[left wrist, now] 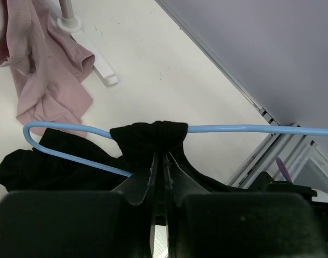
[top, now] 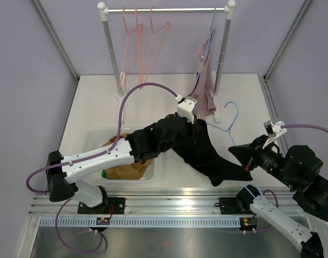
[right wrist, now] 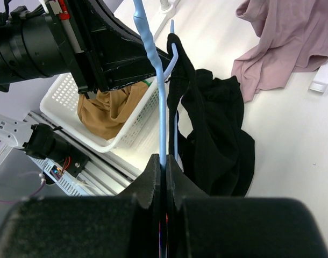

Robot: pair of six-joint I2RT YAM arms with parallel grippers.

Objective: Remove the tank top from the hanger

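Observation:
The black tank top (top: 207, 153) hangs on a light blue hanger (top: 232, 115) held above the table's right middle. My left gripper (top: 192, 119) is shut on the bunched black strap (left wrist: 153, 137) where it wraps the hanger bar (left wrist: 234, 128); its fingertips (left wrist: 161, 156) pinch the cloth. My right gripper (top: 243, 156) is shut on the hanger's wire (right wrist: 148, 43), which runs up from between the closed jaws (right wrist: 165, 161). The rest of the tank top (right wrist: 218, 134) drapes down onto the table beside the hanger.
A clothes rack (top: 166, 9) stands at the back with pink hangers (top: 145, 48) and a pink garment (top: 205, 91) trailing onto the table. A white basket (top: 97, 141) holding a tan garment (top: 126, 169) sits at the front left, under my left arm.

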